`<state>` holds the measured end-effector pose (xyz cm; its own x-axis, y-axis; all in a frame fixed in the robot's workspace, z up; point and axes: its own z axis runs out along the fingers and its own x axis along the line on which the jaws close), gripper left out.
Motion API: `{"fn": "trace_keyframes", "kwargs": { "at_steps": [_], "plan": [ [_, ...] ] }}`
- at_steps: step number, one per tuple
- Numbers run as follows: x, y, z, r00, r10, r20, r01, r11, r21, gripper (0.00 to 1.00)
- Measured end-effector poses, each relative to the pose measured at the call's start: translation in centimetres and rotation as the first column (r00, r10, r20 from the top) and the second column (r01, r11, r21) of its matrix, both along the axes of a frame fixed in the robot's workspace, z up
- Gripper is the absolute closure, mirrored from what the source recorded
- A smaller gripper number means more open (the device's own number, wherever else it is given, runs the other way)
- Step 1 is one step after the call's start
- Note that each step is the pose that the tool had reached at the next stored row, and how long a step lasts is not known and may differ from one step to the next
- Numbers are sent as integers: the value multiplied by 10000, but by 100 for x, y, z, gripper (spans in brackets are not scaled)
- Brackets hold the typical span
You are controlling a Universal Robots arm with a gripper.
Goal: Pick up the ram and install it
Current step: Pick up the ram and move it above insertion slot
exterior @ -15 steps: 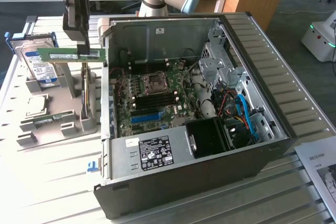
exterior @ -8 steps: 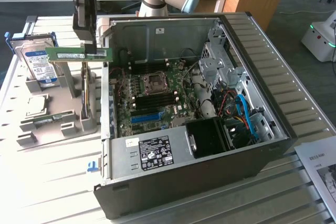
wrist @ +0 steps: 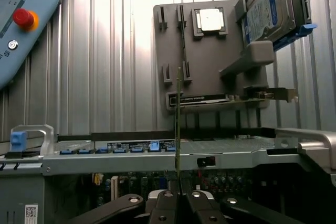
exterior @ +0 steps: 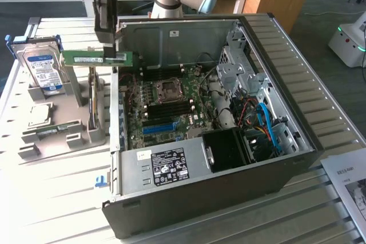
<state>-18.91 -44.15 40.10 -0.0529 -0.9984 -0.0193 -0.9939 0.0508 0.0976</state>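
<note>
**Currently: ram lifted and held at the case edge, not yet seated**

Pick-up: complete. The fingers [wrist: 164,205] are closed nearly all the way on the ram [exterior: 86,57], pinching the thin board across its faces. In the exterior view the stick hangs level and clear of everything beneath it. In the wrist view it appears edge-on, running straight out from between the fingers.

Position: the ram is in the air over the left side wall of the open computer case [exterior: 189,181]. One end reaches out above the grey parts fixture [exterior: 86,135] and the other is just over the case rim. It touches neither.

Installation: outstanding. The ram stands well above the motherboard [exterior: 197,87]. The long dark memory slots [exterior: 168,108] beside the processor socket look unoccupied, though this is a judgement from the exterior view alone.

Other items, apparently undisturbed: a second green memory stick [exterior: 54,130] stands on edge in the fixture, and the blue-labelled hard drive [exterior: 41,67] stands in its cradle. The fixture and the case both rest on the slatted surface [exterior: 57,198].
</note>
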Motion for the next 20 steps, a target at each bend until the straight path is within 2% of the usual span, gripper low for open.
{"fn": "trace_keyframes", "kwargs": {
  "at_steps": [20],
  "plan": [
    [543, 0, 0, 10000, -1, 0, 1, 10000, 0, 88]
  ]
}}
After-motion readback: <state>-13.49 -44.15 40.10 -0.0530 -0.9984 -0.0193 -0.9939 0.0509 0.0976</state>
